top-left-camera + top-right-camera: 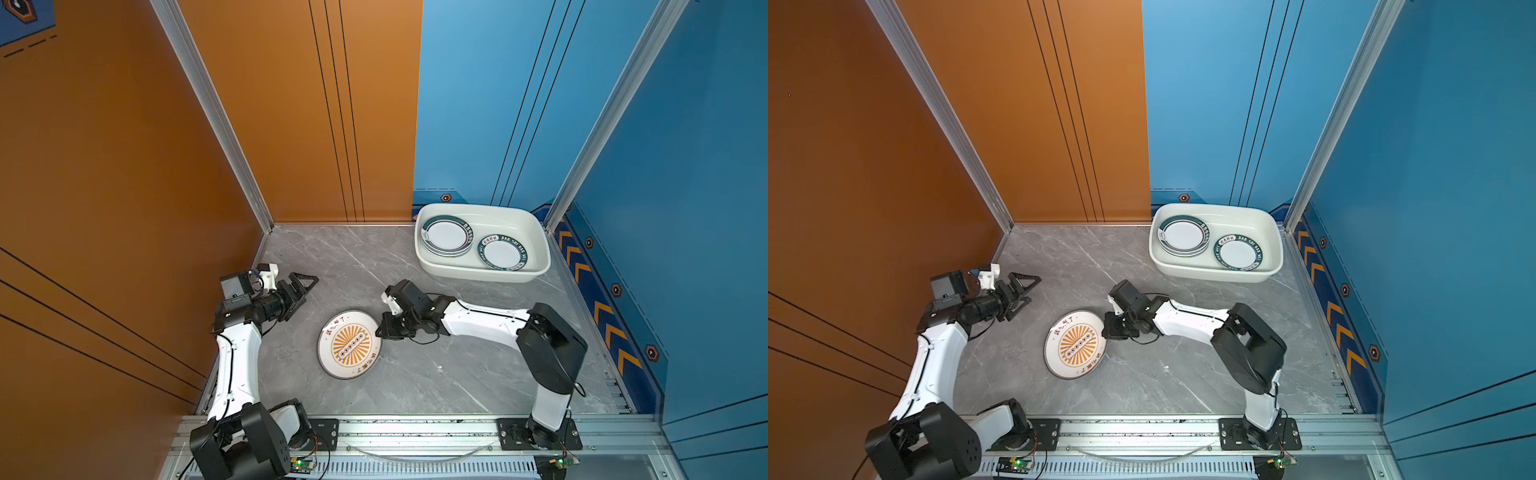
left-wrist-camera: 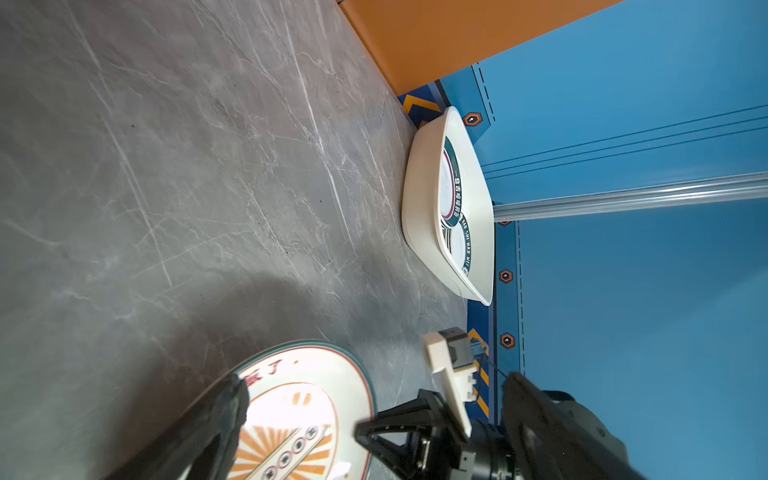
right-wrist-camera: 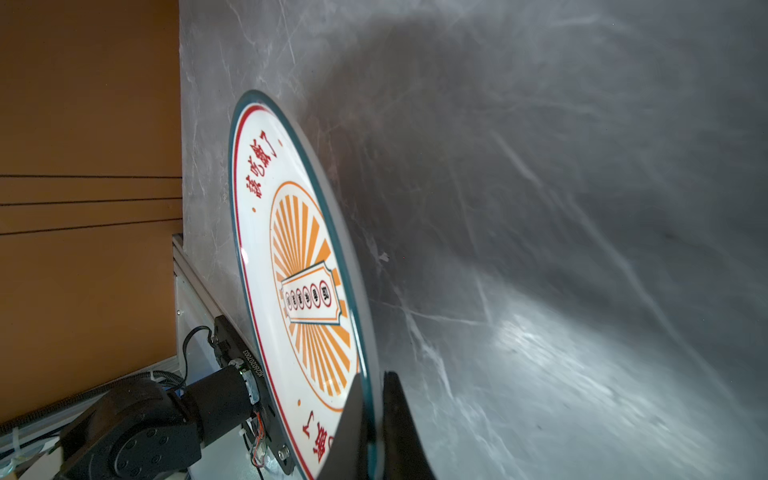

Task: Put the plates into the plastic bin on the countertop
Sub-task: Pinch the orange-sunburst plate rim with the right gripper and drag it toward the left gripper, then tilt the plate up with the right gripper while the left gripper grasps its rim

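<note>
R gripper clamped on rim of round white plate w/ orange sunburst + red characters, mid grey marble countertop, betw both arms. L gripper wide open, empty, near plate. Back right, glossy white plastic bin holds green-rimmed plates: stack + single one.

One sunburst plate; one plastic bin; inside it one stack of green-rimmed plates and a single green-rimmed plate, plates in the stack unclear; two pincers, the left pincer and the right pincer.
</note>
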